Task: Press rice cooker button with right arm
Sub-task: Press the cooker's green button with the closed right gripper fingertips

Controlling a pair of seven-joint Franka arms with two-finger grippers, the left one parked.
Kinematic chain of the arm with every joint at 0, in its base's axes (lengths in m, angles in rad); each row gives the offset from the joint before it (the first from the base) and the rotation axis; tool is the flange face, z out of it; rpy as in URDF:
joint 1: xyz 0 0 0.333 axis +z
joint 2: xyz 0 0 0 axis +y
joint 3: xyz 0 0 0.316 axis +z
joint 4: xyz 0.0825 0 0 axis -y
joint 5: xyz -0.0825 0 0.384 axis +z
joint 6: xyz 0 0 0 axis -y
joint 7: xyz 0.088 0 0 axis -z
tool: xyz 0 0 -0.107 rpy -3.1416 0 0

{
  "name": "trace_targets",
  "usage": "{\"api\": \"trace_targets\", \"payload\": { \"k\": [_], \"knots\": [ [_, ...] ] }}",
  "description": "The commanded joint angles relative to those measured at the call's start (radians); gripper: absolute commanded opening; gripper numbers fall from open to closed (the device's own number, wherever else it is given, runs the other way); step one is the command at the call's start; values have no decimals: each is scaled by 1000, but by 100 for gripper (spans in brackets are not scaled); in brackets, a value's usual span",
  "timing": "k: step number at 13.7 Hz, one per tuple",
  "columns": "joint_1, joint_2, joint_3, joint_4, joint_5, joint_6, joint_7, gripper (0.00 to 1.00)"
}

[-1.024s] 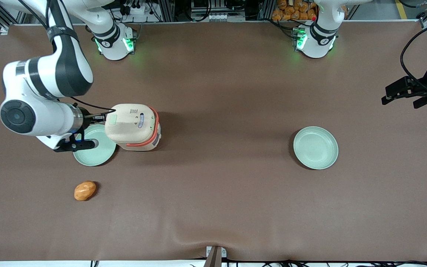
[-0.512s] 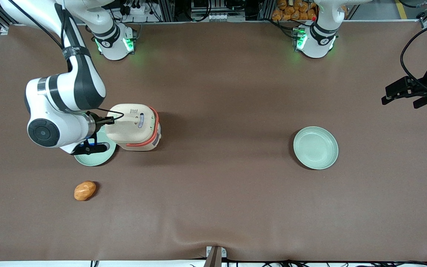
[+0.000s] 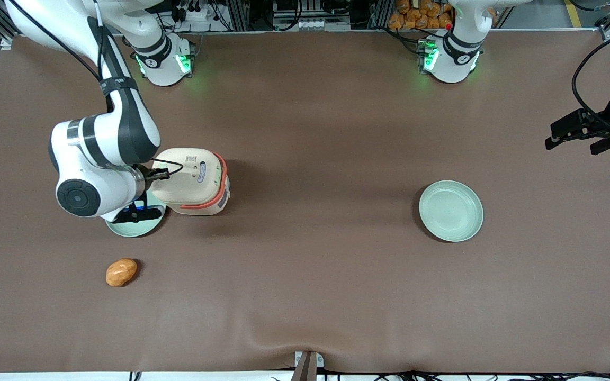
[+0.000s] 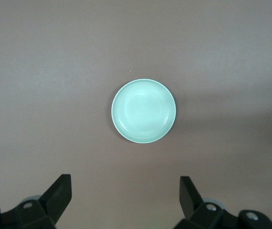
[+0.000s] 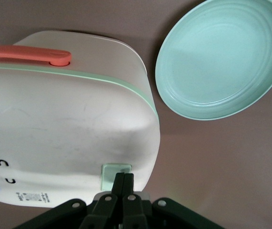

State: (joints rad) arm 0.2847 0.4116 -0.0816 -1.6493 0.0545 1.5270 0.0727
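Because its jaws are closing fully into one blunt tip, holding nothing, the small black gripper (image 5: 123, 183) of the white jointed right arm (image 3: 101, 153) is touching the pale green square button (image 5: 116, 170) on the cream-beige rounded rice cooker (image 3: 191, 180), pushing it squarely.

Sitting on the worktop (image 3: 337, 106): one rice cooker (image 3: 194, 180), two pale green plates (image 3: 450, 210) (image 3: 134, 226), one orange lump (image 3: 120, 272); working above: one claw (image 5: 123, 183).

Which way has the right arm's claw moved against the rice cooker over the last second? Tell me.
The claw has closed in on the rice cooker, its shut tips now at the pale green button.
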Motion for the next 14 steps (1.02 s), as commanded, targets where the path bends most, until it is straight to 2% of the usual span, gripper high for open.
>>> {"api": "trace_targets", "payload": {
  "k": [1,6,12,13,14],
  "knots": [
    [10,6,-6,-9,10,9,4,0],
    [14,24,-6,-24,10,50,2,0],
    [14,-3,-6,35,8,13,4,0],
    [14,-5,-6,80,8,-25,7,1],
    [16,-5,-6,127,8,-54,9,7]
  ]
}}
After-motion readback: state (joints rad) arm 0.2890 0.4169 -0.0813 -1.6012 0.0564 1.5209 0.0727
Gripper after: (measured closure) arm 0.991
